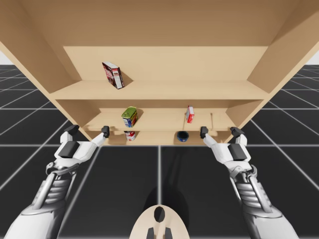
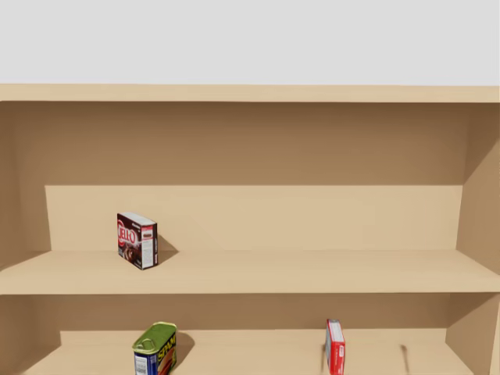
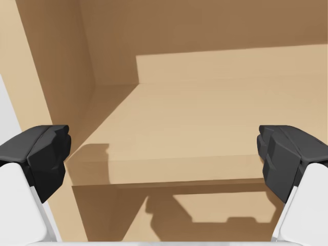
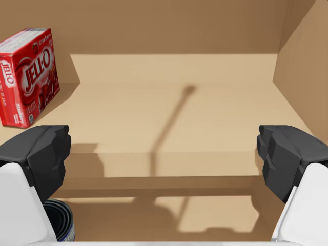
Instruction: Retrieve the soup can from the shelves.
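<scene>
Lowest board of the shelves (image 1: 159, 90): we list the soup can (image 1: 130, 135), red and white, standing directly under the green-and-blue tin (image 1: 129, 117) of the middle board. Its top is cut off by that board's front edge, it sits just beside the inner finger of our left gripper (image 1: 88, 130), and further right is a dark blue round container (image 1: 183, 136), half hidden and hard for us to name. Middle board also carries a red box (image 1: 190, 114) on end, and the upper board a dark red and white box (image 1: 113, 74). Our left gripper and our right gripper (image 1: 220, 132) both hang at the shelf front with jaws spread wide, holding nothing.
</scene>
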{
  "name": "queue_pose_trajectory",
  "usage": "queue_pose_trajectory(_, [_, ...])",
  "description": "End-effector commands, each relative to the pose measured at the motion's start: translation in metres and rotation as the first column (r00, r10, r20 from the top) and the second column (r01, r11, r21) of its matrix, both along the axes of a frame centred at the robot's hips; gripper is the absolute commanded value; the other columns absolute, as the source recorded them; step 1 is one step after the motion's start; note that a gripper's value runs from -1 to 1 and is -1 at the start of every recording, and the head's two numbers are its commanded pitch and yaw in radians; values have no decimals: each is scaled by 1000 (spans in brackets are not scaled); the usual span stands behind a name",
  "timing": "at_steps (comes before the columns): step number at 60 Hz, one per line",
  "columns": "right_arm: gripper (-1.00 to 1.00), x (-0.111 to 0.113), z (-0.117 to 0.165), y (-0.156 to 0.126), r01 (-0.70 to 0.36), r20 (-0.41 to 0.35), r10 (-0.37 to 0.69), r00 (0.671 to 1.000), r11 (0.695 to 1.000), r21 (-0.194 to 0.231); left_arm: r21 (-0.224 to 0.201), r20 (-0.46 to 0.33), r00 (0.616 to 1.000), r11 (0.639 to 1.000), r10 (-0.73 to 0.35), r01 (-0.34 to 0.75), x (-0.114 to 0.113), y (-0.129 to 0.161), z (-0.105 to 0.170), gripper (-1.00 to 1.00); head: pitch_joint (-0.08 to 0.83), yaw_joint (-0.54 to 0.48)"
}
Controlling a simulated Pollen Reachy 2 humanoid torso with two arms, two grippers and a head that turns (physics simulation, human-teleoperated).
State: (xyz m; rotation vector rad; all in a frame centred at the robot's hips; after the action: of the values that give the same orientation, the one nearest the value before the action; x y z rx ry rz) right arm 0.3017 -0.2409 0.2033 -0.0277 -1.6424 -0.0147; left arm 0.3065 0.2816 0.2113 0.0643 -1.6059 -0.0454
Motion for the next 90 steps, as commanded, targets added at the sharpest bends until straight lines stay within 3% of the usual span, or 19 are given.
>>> queue_pose_trajectory(1, [-1000,-2,-4,7,1,-2,-1,1000,999,40,0,0,1000,1000,2,-2,0,0,0,-1000,11,-17])
queue_pose_trajectory(10, [-1000,-3,-1,9,-10,0,10,1000,1000,29,1,0,1000,1000,0,0,0,0,0,-1000,50,-14])
queue_pose_trajectory(29, [-1000,-2,-2,8,-9,-17,9,1000,999,32,12,0,1000,1000,-6,6,0,-1,-1,-1000,321,33])
queue_pose_trajectory(39, [-1000,-2,-3,9,-18,-28,18,999,999,31,19,-2,1000,1000,-12,12,1,-1,-1,-1000,457,100])
queue_pose_trajectory(58, [-1000,-2,-7,13,-40,-48,41,998,999,16,27,-8,1000,999,-23,23,1,-3,-1,-1000,583,246])
queue_pose_trajectory(70, [-1000,-1,-9,14,-44,-52,45,998,999,14,-20,5,995,995,-99,99,-7,-18,4,-1000,592,243])
queue_pose_trajectory(75, [-1000,-1,-9,14,-42,-48,43,998,999,14,-62,8,986,984,-164,164,-18,-29,14,-1000,586,238])
queue_pose_trajectory(78, [-1000,-1,-9,14,-41,-48,42,998,999,14,-66,-9,980,978,-199,198,-27,-36,20,-1000,582,239])
queue_pose_trajectory(79, [-1000,0,-9,14,-41,-48,42,998,999,14,-49,-10,987,986,-162,161,-31,-38,22,-1000,582,239])
queue_pose_trajectory(81, [-1000,0,-9,13,-41,-48,42,998,999,15,-76,-4,975,972,-221,220,-39,-42,20,-1000,579,240])
queue_pose_trajectory(84, [-1000,0,-9,13,-39,-50,40,998,999,19,-82,-28,970,968,-241,238,-47,-48,15,-1000,579,242])
queue_pose_trajectory(90, [-1000,0,-10,12,-34,-47,35,998,999,21,-147,-73,960,955,-269,257,-55,-56,-5,-1000,578,244])
